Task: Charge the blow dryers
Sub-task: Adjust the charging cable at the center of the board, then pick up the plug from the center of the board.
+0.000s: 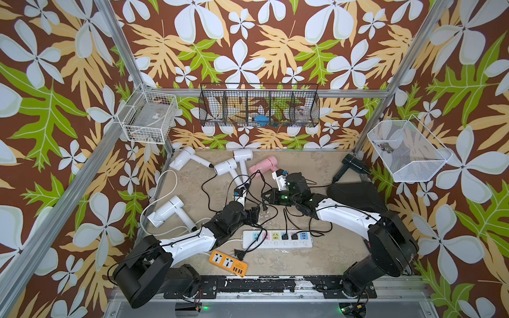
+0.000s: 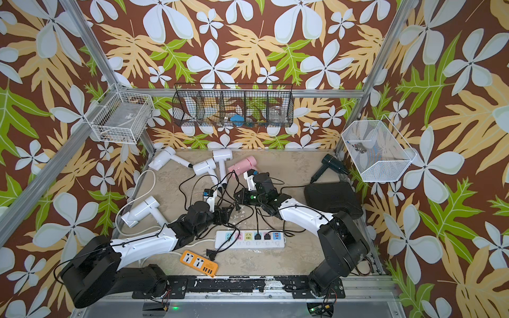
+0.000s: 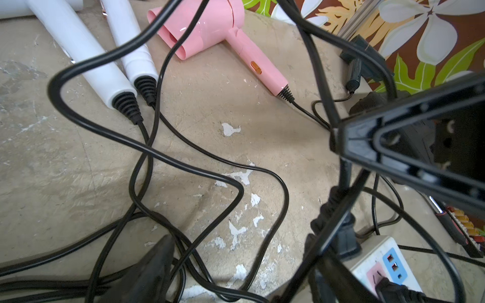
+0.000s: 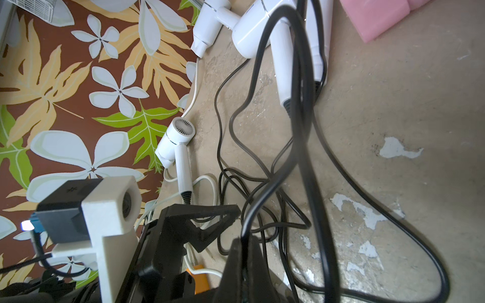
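Observation:
Four white blow dryers (image 1: 183,159) (image 1: 228,168) (image 1: 242,158) (image 1: 168,210), a pink one (image 1: 264,164) and a black one (image 1: 354,163) lie on the beige floor, their black cords tangled mid-table. My right gripper (image 1: 265,196) is shut on a black cord (image 4: 262,183). That cord's plug (image 1: 265,207) dangles just below the gripper. My left gripper (image 1: 256,212) sits right beside that plug, open, with cords lying between its fingers (image 3: 154,270). The long white power strip (image 1: 249,239) holds two black plugs (image 1: 285,236).
An orange power strip (image 1: 227,263) lies near the front with a loose plug (image 1: 239,253) beside it. A black case (image 1: 355,195) sits at the right. Wire baskets (image 1: 148,117) (image 1: 259,106) (image 1: 407,150) hang on the walls. A white cable (image 1: 154,198) loops at the left.

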Motion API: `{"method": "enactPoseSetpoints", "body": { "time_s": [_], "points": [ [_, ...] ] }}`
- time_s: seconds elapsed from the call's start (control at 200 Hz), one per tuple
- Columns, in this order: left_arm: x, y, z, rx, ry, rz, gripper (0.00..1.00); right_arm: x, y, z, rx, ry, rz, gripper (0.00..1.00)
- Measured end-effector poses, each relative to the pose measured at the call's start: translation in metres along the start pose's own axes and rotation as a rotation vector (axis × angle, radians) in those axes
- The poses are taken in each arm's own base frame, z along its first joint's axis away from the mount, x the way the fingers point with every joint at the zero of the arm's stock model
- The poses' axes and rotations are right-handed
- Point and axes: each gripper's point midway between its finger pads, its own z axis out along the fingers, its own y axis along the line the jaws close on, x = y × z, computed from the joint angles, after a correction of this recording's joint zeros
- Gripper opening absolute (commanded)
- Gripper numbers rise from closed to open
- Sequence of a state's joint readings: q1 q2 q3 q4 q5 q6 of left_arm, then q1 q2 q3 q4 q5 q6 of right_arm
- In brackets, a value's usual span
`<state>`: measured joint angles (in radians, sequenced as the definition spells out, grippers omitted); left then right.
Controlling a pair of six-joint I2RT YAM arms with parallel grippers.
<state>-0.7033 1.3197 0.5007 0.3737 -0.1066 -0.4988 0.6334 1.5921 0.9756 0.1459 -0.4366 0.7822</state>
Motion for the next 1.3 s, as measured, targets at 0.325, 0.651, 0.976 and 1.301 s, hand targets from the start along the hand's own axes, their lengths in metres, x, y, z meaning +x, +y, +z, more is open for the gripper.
{"method": "enactPoseSetpoints", "body": {
  "time_s": [0.325, 0.651, 0.976, 1.301],
  "points": [
    [0.011, -0.011, 0.016, 0.049, 0.064, 0.006, 0.16, 0.014, -0.026, 0.017, 0.067, 0.049, 0.055, 0.00],
    [0.013, -0.016, 0.015, 0.080, 0.078, 0.007, 0.00, 0.008, -0.025, 0.008, 0.114, 0.053, 0.037, 0.61],
    [0.000, -0.022, -0.006, 0.124, 0.008, 0.001, 0.00, -0.013, -0.006, -0.030, 0.151, -0.028, -0.063, 0.77],
    [-0.019, -0.007, -0.019, 0.044, -0.094, -0.014, 0.00, 0.004, -0.032, -0.035, 0.237, -0.002, -0.058, 0.67]
  ]
}}
